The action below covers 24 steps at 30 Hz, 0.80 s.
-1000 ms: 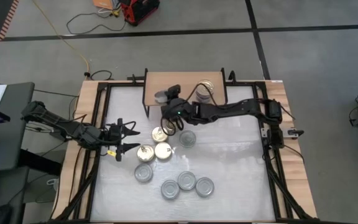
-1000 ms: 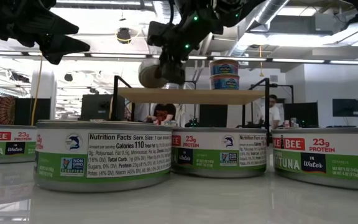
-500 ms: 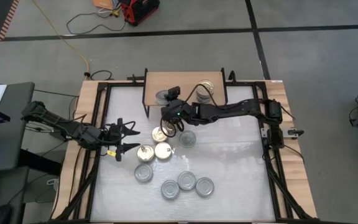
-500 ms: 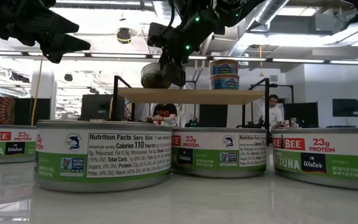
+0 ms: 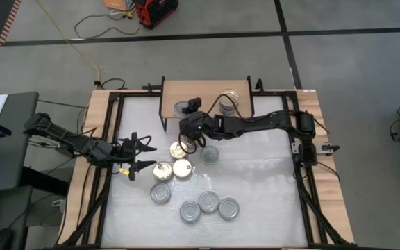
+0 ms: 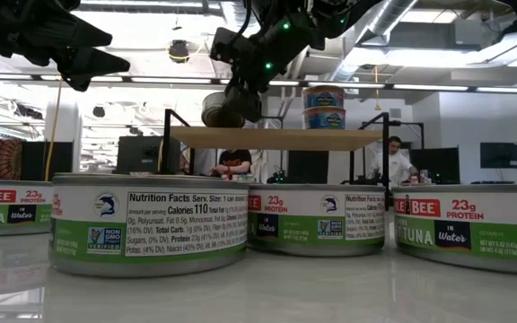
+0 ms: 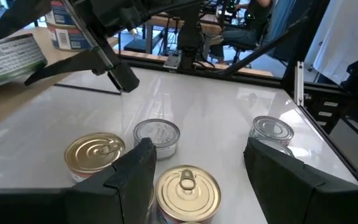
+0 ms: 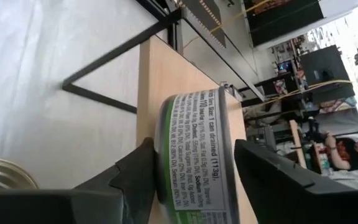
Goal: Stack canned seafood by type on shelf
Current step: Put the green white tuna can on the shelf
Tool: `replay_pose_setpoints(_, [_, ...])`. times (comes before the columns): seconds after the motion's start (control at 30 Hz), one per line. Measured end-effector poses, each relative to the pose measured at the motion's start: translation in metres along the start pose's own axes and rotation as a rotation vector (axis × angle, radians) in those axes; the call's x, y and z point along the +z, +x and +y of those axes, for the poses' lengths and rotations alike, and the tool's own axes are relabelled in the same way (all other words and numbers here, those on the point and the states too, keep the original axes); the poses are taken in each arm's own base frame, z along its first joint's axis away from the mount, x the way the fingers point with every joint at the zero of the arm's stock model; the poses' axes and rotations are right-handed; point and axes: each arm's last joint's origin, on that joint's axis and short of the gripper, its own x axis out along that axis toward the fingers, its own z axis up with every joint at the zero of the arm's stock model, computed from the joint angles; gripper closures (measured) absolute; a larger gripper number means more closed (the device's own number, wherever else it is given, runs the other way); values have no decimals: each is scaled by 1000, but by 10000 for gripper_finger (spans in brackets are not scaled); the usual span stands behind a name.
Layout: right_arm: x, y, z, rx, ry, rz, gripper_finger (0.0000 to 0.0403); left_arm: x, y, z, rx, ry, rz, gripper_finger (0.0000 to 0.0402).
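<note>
Lab: ceiling ducts [image 6: 402, 18], monitors [image 6: 499, 154], seated person [image 6: 393, 157].

You have the shelf [image 5: 207, 96] at the table's [image 5: 255, 201] far edge. A two-tin stack [image 5: 228, 103] stands on its right part. The right gripper [image 5: 187, 114] is loosely open around a tin [image 5: 181, 108] at its left front. Before the shelf lie scattered tins [image 5: 208, 202], and the left gripper [image 5: 142, 155] sits left of them.

**Tin resting on the shelf**

We see the right gripper [image 6: 232, 94] loosely open around a tin [image 6: 220, 109] resting on the shelf [image 6: 276, 137], left of a two-tin stack [image 6: 324, 107]. Labelled tins [image 6: 149, 231] line the near table. The left gripper [image 6: 65, 54] hangs upper left.
</note>
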Motion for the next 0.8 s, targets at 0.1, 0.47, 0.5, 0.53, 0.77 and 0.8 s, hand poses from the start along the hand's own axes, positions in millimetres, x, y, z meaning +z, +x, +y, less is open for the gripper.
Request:
replay_pose_setpoints(0.1, [-2, 2, -2, 2, 24, -2, 138, 0, 0, 0, -1, 1, 1, 168])
replay_pose_setpoints(0.47, [8, -4, -4, 3, 35, -37, 131, 0, 0, -1, -20, 0, 4, 168])
replay_pose_setpoints(0.5, [8, -3, -5, 3, 43, -35, 131, 0, 0, -1, -21, -1, 2, 168])
replay_pose_setpoints(0.53, [8, -4, -5, 4, 43, -37, 131, 0, 0, -1, -23, -2, 2, 168])
replay_pose_setpoints(0.77, [11, -6, -3, -2, 36, -38, 131, 0, 0, -1, -32, -4, 5, 168])
replay_pose_setpoints(0.8, [11, -6, -2, -1, 33, -39, 131, 0, 0, -1, -32, -4, 5, 168])
